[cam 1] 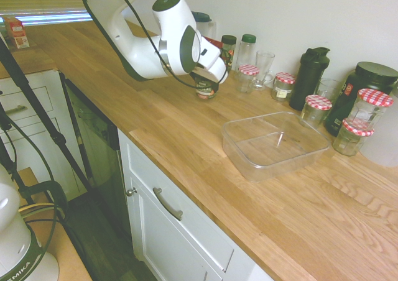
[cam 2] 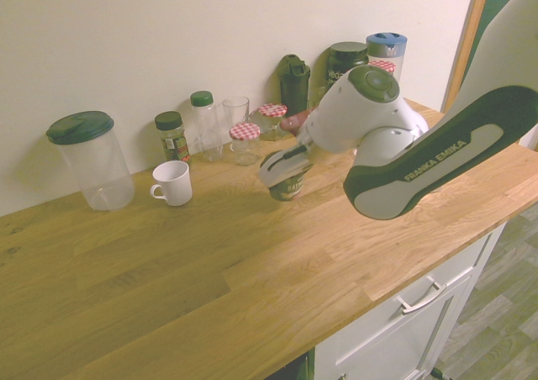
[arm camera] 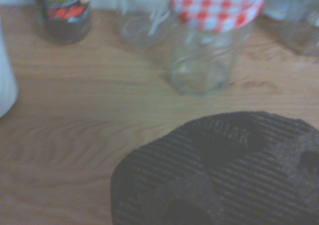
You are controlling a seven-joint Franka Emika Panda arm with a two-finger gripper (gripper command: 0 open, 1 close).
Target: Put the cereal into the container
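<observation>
Kodiak cup (cam 1: 206,87) is seen against the countertop (cam 1: 168,116), toward ten o'clock from the clear tub (cam 1: 273,145) in the first exterior view. I have the arm (cam 1: 180,41) bent above it, gripper (cam 2: 284,173) angled down, fingers closed (whether gripping it, I can't tell).
</observation>
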